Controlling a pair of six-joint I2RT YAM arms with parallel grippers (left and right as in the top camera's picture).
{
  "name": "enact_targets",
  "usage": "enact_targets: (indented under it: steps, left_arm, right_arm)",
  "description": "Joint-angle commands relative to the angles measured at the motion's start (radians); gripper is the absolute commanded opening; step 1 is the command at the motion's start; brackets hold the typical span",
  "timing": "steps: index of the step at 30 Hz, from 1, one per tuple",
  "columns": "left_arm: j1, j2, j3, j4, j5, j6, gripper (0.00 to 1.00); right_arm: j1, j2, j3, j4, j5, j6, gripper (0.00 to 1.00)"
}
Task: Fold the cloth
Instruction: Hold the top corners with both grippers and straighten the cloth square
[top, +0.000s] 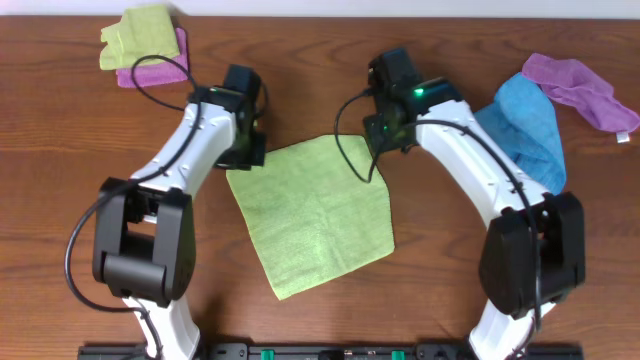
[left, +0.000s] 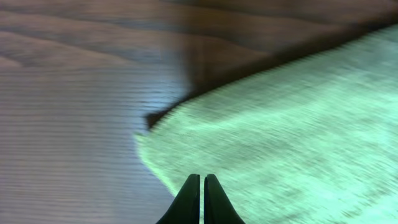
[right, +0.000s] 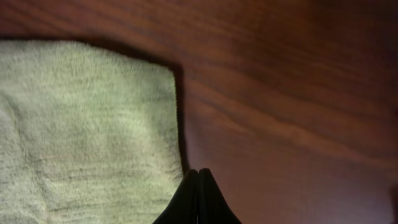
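Item: lime-green cloth (top: 315, 215), lying in the middle of the wooden table (top: 60, 150) between the two arms, turned askew to the table edge. Condition: spread flat in a single layer, all four corners out, with no fold or crease started. By that showing the task is at its very beginning and every fold is left to make. Left gripper (left: 202, 186): at the cloth's far left corner. Its fingers are pressed together, tips low over the green pile just inside the rounded corner. Whether a pinch of fabric is caught between them cannot be told, as the cloth around them looks flat and unlifted. Right gripper (right: 198, 180): at the cloth's far right corner. Its fingers are likewise pressed together, tips at the cloth's side edge where it meets bare wood, with nothing visibly held. Judgement: both pincers are placed at the two far corners, suited to a corner pickup, but neither shows a grip yet.
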Motion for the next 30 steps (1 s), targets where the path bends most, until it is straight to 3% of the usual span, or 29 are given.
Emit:
enact_targets:
  steps: [1,17,30]
  left_arm:
    - [-0.04,-0.058,-0.011,-0.007,0.003,-0.035,0.06]
    - [-0.059,-0.058,-0.186,0.064,-0.035,-0.086,0.06]
    - [-0.058,-0.058,-0.251,0.171,-0.08,-0.086,0.06]
  right_arm:
    - [-0.002,-0.013,0.016,0.027,-0.082,-0.053,0.02]
    - [-0.002,0.145,0.016,0.161,-0.295,-0.067,0.02]
    - [0.022,0.217,0.016,0.227,-0.327,-0.045,0.02]
